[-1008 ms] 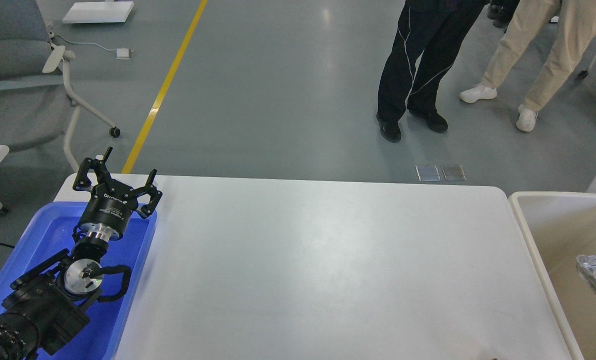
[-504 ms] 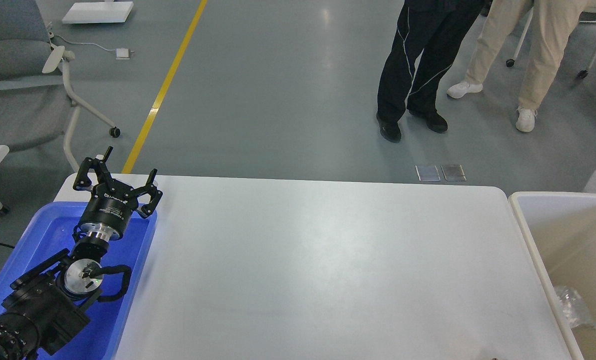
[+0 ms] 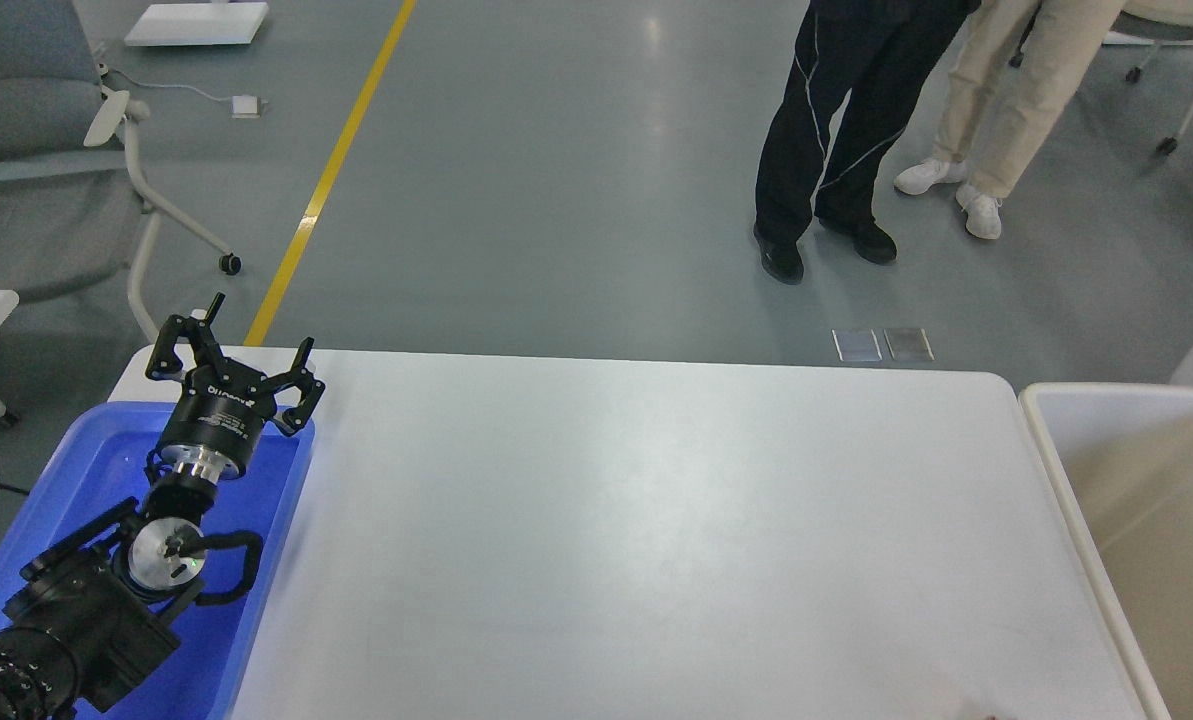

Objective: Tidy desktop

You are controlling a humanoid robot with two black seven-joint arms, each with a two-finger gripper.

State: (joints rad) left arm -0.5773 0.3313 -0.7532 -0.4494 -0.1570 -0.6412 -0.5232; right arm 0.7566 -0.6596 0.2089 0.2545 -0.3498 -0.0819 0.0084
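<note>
The desktop [image 3: 656, 520] is a large white tabletop with rounded corners, filling the middle of the head view with nothing lying on it. My left gripper [image 3: 256, 325] is open and empty, its fingers spread, above the far end of the blue tray [image 3: 66, 470] at the desktop's left edge. My right gripper is out of view.
A cream-white bin [image 3: 1146, 500] stands at the right edge of the desktop; its visible inside shows nothing. Two people [image 3: 836, 150] stand on the grey floor beyond the far edge. A grey chair [image 3: 46, 150] is at the far left.
The shiny crumpled thing in the cream-white bin dropped lower and is now out of sight. A dark part at the right edge half a second ago is gone. The left arm has not moved.
</note>
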